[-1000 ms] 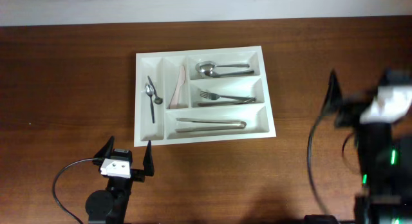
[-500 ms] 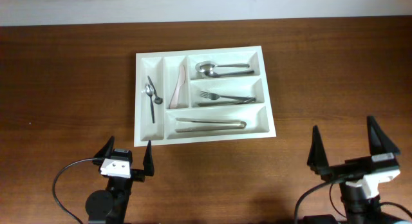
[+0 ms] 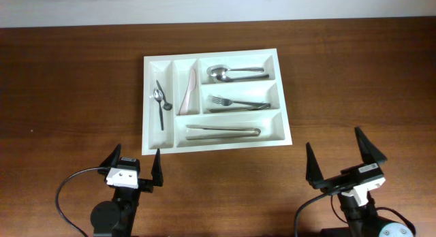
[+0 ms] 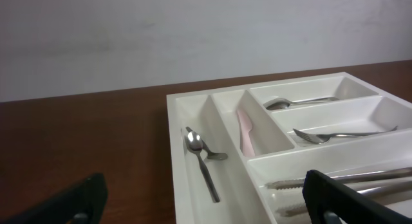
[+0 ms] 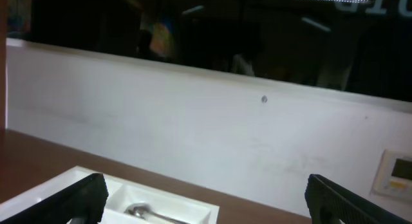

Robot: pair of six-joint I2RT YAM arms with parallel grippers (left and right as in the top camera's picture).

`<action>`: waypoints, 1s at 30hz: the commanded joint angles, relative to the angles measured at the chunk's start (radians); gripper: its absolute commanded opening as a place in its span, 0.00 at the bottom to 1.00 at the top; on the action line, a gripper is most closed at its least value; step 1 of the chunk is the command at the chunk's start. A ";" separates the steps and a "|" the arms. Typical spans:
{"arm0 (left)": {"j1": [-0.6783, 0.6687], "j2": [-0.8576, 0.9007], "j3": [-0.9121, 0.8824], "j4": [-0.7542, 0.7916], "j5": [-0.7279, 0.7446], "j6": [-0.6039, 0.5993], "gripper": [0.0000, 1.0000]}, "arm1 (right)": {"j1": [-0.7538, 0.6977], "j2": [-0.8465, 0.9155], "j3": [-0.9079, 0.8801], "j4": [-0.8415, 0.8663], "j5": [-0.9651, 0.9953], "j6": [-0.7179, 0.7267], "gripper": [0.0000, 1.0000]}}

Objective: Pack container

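Wooden table (image 3: 68, 94) bears the white cutlery tray (image 3: 158, 143), cropped in both wrist views; my left gripper (image 3: 137, 155) and right gripper (image 3: 334, 141) stand spread wide, gripping nothing.

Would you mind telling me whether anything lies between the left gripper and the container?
Nothing visible does. In the overhead view, only a strip of wooden table separates the open left gripper from the near left corner of the container.
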 commanded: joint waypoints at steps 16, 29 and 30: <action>0.005 -0.010 -0.004 -0.004 0.000 0.008 0.99 | 0.011 -0.027 -0.201 0.130 0.031 0.011 0.99; 0.005 -0.010 -0.004 -0.004 0.000 0.008 0.99 | 0.010 -0.027 -0.303 0.229 0.108 0.011 0.99; 0.005 -0.010 -0.004 -0.004 0.000 0.008 0.99 | 0.010 -0.027 -0.312 0.229 0.108 0.012 0.99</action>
